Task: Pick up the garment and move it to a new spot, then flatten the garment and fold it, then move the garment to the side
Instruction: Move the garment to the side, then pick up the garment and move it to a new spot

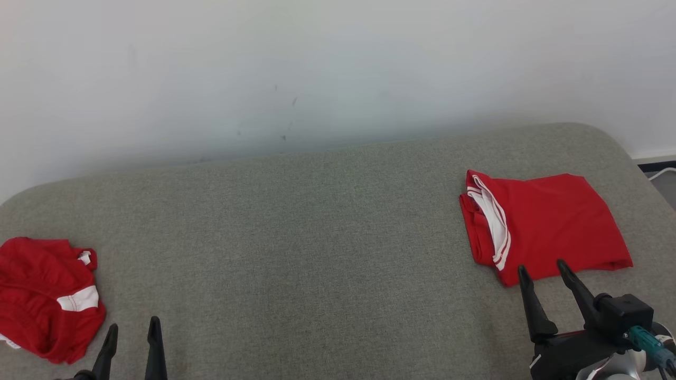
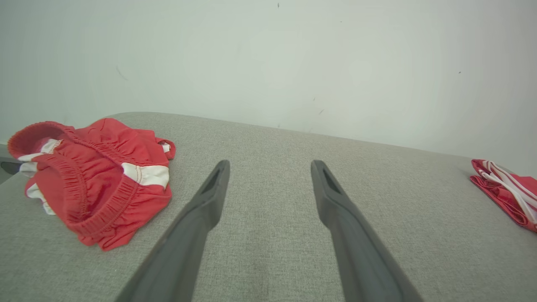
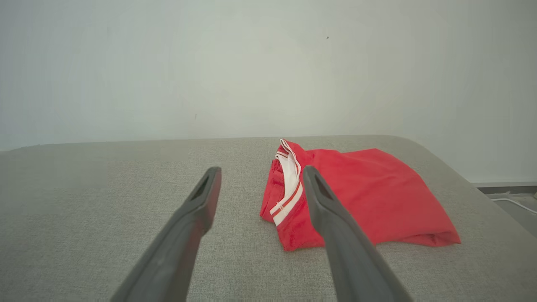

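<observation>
A crumpled red garment [image 1: 45,298] with white bands lies at the left edge of the grey surface; the left wrist view shows this crumpled garment [image 2: 96,180] with its elastic waistband uppermost. My left gripper [image 1: 132,326] stands open just right of it, apart from it, its fingers [image 2: 209,188] empty. A folded red garment [image 1: 544,224] with white trim lies flat at the right. My right gripper [image 1: 544,268] is open at its near edge, above the cloth, holding nothing. In the right wrist view the folded garment [image 3: 369,193] lies partly behind the right finger.
The grey fabric surface [image 1: 317,253] spans the view, with rounded corners at the back. A pale wall [image 1: 317,68] rises directly behind it. Beyond the right corner, dark floor and a white cable [image 3: 509,202] show.
</observation>
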{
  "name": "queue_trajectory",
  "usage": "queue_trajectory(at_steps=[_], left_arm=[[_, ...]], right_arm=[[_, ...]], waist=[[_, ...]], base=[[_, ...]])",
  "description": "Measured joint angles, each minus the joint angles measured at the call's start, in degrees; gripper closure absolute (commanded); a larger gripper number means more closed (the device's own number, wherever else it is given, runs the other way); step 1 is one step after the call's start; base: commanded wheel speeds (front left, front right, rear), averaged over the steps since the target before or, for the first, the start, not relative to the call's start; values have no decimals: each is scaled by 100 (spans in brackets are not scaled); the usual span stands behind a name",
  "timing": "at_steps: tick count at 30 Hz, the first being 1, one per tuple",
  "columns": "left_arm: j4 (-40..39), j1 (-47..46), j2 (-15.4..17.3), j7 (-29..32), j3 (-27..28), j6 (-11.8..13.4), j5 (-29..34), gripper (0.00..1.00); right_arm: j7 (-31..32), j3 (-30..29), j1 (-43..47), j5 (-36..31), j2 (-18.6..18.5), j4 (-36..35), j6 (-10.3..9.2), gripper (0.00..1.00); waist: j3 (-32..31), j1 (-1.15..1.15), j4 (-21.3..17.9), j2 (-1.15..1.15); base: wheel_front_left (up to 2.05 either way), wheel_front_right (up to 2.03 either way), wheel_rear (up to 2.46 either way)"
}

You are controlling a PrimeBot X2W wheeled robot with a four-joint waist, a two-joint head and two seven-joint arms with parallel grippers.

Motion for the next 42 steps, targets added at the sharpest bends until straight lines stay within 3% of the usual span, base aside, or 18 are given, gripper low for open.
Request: queue_trajectory(at_steps=[10,20,25,42], left_arm=[[8,-37,-16,0,-37,-3,157,0],[13,-160,-30,0,-130,-59,243,0],[19,-246,-22,0,-112,-59,254,0],[-86,0,85,-1,229,41,347,0]], right_arm=[[0,-245,167,-257,109,-110,0,0],[0,-413,366,-369,191,-231,0,0],[0,-441,414,-377,313,-236,10,0],[0,-415,140,-427,635,136,363,0]], waist=[[5,0,48,0],[-7,0,378,0],[-10,0,744,0],[-72,0,2094,0]], base=[[0,0,0],[0,0,0],[0,0,0],[0,0,0]])
